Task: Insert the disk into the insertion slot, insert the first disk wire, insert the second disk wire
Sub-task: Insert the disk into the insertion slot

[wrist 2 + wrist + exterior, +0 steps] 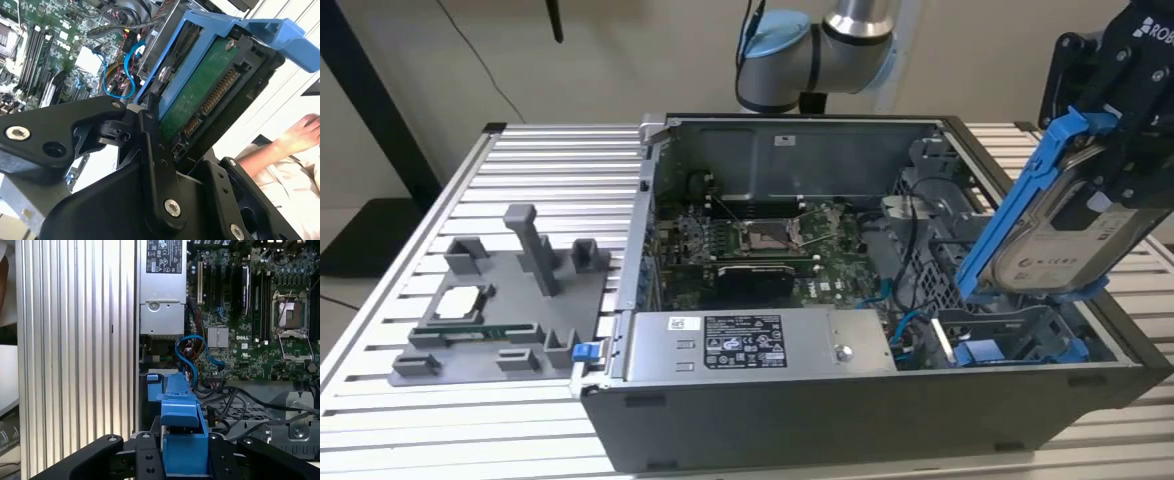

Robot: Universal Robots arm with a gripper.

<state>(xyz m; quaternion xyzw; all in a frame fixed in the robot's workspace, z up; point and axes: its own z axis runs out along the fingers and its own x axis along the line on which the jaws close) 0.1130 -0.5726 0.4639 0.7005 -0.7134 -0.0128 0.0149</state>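
In the exterior view, the disk [1058, 235] is held tilted, clamped between the jaws of the gripper [1105, 150], above the insertion slot [1007, 325] at the exterior view's right. In the second wrist view, its green underside [200, 90] is seen. In the first wrist view, blue cables [192, 347] lie near the bay. These could be pinched, or the tilted carrier jammed on the rim.

Even bright indoor light, glare on ribbed table [107, 340], shadow inside case [774, 165]
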